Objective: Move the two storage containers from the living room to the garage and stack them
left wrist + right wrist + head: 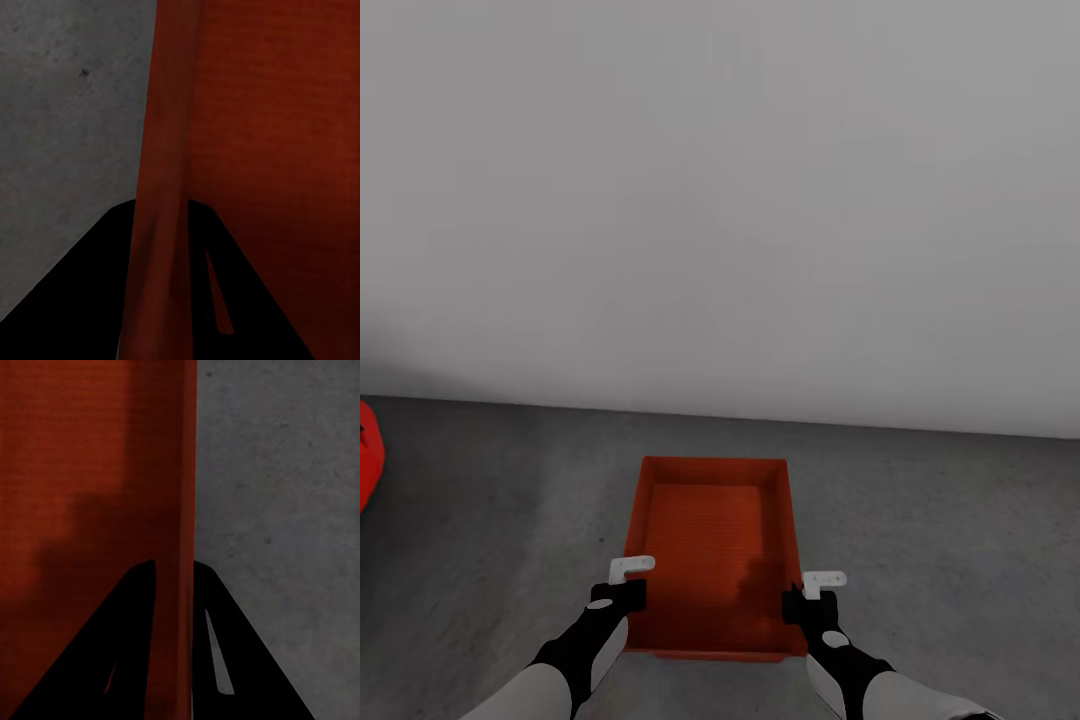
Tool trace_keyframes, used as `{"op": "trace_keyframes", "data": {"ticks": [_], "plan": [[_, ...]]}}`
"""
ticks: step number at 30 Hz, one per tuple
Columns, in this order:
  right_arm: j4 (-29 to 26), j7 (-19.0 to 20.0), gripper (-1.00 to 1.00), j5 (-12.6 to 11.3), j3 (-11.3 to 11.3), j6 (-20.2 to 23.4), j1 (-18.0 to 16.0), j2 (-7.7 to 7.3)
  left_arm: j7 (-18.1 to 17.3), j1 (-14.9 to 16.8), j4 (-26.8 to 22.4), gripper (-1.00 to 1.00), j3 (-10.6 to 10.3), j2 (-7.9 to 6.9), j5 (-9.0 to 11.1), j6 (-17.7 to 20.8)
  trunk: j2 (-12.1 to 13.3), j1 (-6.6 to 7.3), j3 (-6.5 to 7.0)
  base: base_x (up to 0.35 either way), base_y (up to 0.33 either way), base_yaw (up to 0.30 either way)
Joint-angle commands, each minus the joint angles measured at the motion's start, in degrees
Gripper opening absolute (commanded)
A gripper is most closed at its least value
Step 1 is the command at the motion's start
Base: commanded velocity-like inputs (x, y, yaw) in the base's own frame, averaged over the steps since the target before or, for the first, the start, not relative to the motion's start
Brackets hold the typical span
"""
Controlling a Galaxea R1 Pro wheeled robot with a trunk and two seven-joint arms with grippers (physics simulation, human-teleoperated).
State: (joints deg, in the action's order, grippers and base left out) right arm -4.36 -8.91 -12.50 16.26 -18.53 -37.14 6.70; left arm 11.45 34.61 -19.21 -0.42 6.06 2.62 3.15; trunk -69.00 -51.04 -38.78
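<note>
Red box held over the grey floor by both end effectors.

A white wall (720, 200) stands far ahead of the end effectors, and the grey floor (940, 520) lies under them. The red box (715, 540) sits between the two, open side up. The left end effector (622, 590) is clamped on the box's left wall (161, 187), one finger (90, 292) on each side of it. The right end effector (812, 598) pinches the right wall (178, 510) the same way. A bit of a red object (368, 455) shows far off beyond the left end effector.
</note>
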Motion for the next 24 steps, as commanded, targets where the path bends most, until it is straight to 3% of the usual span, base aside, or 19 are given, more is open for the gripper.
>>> {"op": "trace_keyframes", "data": {"ticks": [1,24], "plan": [[0.1,-0.2,-1.00,-1.4,-1.5,-0.5,0.0,-0.02,0.5,0.0,-0.2,-1.00,0.8,0.00,-0.2,0.4,-0.4,-0.22,-0.23,0.000,0.000,0.000],[0.1,-0.2,-1.00,-1.4,-1.5,-0.5,0.0,-0.02,0.5,0.0,-0.2,-1.00,0.8,0.00,-0.2,0.4,-9.7,-5.28,-4.35,0.000,0.000,0.000]]}}
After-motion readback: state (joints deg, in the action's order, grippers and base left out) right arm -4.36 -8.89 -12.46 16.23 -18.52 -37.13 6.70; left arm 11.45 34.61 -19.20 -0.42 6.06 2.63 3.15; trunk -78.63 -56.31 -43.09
